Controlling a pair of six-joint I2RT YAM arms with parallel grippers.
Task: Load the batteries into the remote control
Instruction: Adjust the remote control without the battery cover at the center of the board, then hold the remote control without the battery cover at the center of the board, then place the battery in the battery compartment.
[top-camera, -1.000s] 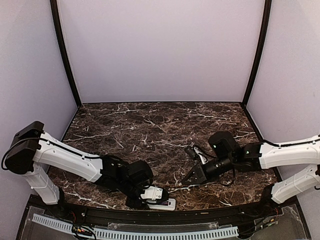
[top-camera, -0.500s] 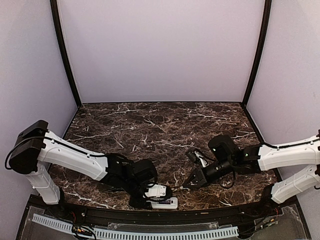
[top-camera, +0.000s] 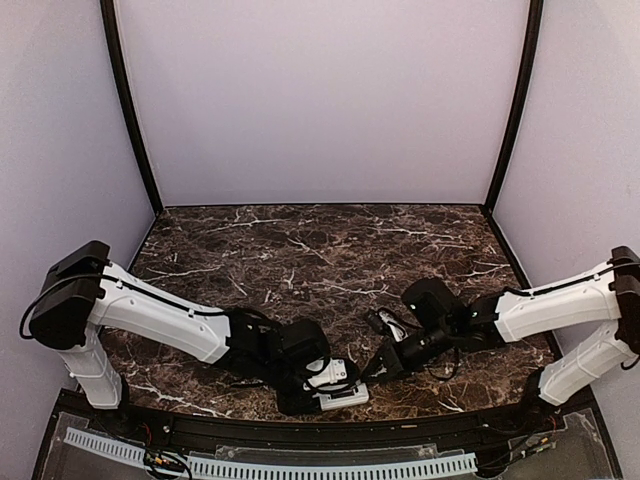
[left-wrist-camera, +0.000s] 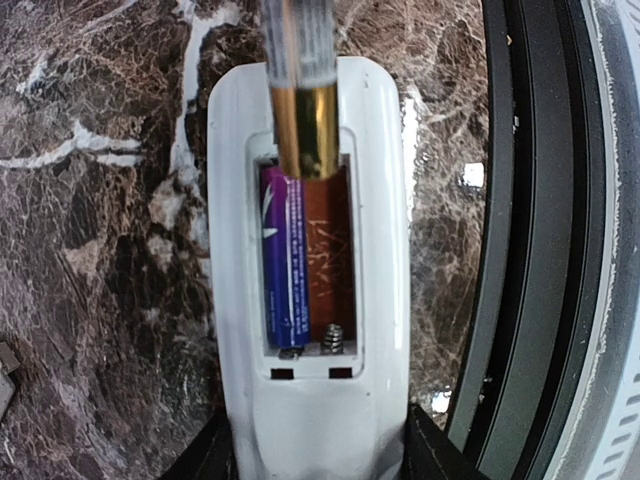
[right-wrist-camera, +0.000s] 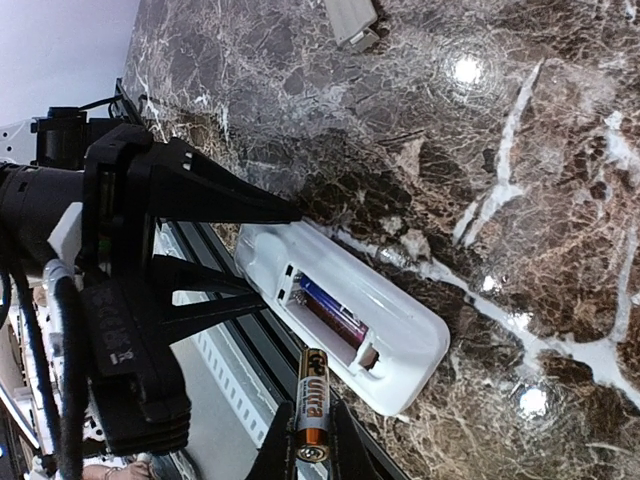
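The remote control (left-wrist-camera: 310, 400) lies back up near the table's front edge, its compartment open. My left gripper (left-wrist-camera: 318, 452) is shut on its lower end, one finger on each long side. One purple battery (left-wrist-camera: 281, 255) lies in the left slot. The right slot is bare, with a spring at its bottom. My right gripper (right-wrist-camera: 310, 428) is shut on a second battery (right-wrist-camera: 312, 390), gold and black with an orange end. That battery (left-wrist-camera: 308, 130) hangs slanted over the top end of the compartment, its tip at the bare slot. From above, the remote (top-camera: 347, 397) sits between the left gripper (top-camera: 330, 385) and the right gripper (top-camera: 372, 370).
A small flat grey piece (top-camera: 381, 322) lies on the marble behind the left gripper, also seen as a grey piece (right-wrist-camera: 350, 18) at the top of the right wrist view. The black table rim (left-wrist-camera: 520, 250) runs just beside the remote.
The left gripper has slid the remote to the right along the front edge. The right gripper has come down with its battery, holding it over the remote's end.
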